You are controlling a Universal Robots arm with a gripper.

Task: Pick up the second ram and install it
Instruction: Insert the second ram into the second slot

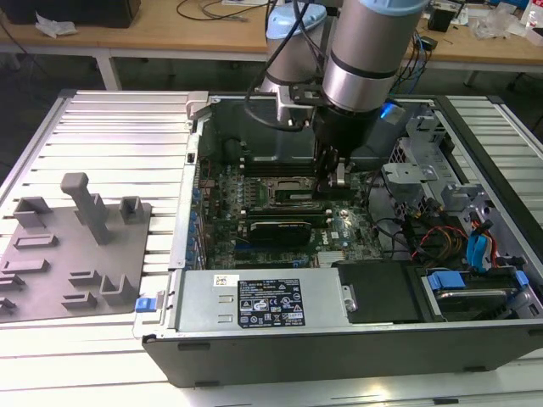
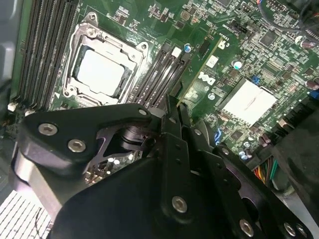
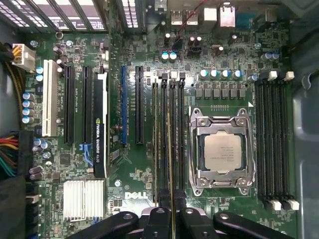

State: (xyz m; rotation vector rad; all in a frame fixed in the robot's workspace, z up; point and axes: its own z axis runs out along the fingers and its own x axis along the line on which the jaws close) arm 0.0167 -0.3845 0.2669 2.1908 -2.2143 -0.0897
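Gripper (image 3: pixel 171 219) clamps second ram (image 3: pixel 169 164) over slots | exterior view: grey tray (image 1: pixel 76 254)

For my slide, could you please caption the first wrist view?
Claw holding the RAM edge-on over slots beside the CPU socket.

Exterior view high over the case (image 1: pixel 280 339); both wrist views close above CPU socket (image 3: pixel 223 153).
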